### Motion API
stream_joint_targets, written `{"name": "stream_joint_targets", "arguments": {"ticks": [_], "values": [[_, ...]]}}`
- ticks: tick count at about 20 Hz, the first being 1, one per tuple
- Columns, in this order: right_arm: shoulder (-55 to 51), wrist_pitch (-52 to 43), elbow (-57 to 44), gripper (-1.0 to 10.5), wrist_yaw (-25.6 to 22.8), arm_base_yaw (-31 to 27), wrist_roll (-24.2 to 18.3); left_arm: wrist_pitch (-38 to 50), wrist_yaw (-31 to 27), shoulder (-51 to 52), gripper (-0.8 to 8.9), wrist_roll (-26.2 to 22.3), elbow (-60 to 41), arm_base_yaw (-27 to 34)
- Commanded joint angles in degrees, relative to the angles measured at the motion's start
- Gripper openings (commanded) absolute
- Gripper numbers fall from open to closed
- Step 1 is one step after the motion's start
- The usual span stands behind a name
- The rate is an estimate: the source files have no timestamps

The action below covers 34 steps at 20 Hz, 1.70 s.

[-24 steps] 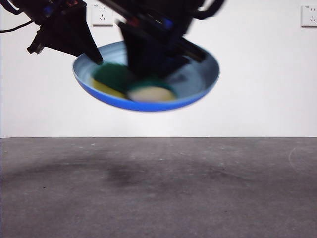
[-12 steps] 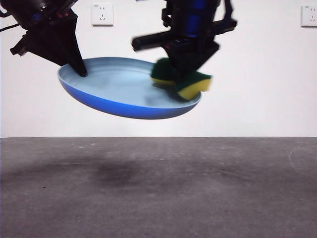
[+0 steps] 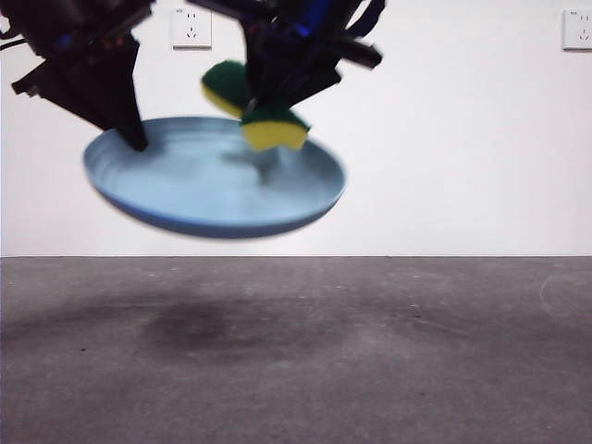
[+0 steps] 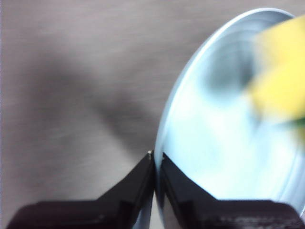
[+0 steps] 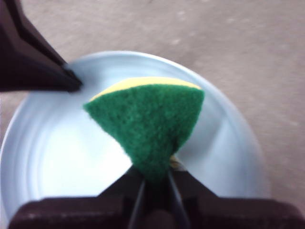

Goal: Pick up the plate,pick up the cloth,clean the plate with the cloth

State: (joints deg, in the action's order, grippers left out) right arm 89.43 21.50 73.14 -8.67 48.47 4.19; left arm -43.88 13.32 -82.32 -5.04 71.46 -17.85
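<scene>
Table [image 3: 370,370] bare; plate [image 3: 185,185], cloth [image 3: 268,125] aloft.

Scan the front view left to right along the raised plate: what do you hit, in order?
Left gripper clamped on the rim → bare middle of the light blue plate → yellow-and-green sponge in the right gripper → the plate's right rim.

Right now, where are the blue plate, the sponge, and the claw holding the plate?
plate [image 3: 185,190]: front view, inner face.
sponge [image 5: 150,121]: right wrist view, green scouring side.
left gripper [image 4: 156,160]: left wrist view, jaw tips pinching the rim.
</scene>
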Motion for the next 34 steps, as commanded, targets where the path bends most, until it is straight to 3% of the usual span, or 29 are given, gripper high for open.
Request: {"name": "stream_joint_targets", "arguments": {"ticks": [1,4,10,15,18,20,24,29,34], "values": [[-3.3,2.5,-0.6,-0.1,-3.0,0.0,0.7,1.9,-1.6,-3.8,-0.08,-1.0,0.0,0.4],[-7.8,9.4,-0.6,-0.1,-6.9,0.0,0.7,5.8,-1.8,-10.2,-0.08,-1.0,0.0,1.0],[-16.1,19.9,-0.6,-0.1,-6.9,-1.5,0.7,10.9,-8.0,-22.1,-0.08,-1.0,0.0,1.5],[-20.0,21.6,-0.6,-0.1,-6.8,-2.6,0.9,12.7,-13.0,-25.6,0.16,-1.0,0.0,1.8],[-20.2,21.7,-0.6,-0.1,-6.7,-3.9,0.9,13.6,-13.0,-25.6,4.57,-0.5,0.0,1.8],[-19.8,21.6,-0.6,-0.1,-6.6,-4.5,0.9,13.2,-12.0,-25.4,4.76,1.2,0.0,1.7],[-17.9,21.7,-0.6,-0.1,-6.3,-5.9,1.4,13.2,-11.2,-22.3,4.75,4.0,0.0,1.0],[-12.0,21.7,-0.6,-0.1,-6.0,-8.3,2.9,13.3,-10.1,-10.2,4.75,8.1,0.0,0.6],[-4.3,20.4,-0.6,-0.1,2.9,-13.8,2.8,10.5,-10.0,5.4,4.71,9.0,-0.3,-0.2]]}}
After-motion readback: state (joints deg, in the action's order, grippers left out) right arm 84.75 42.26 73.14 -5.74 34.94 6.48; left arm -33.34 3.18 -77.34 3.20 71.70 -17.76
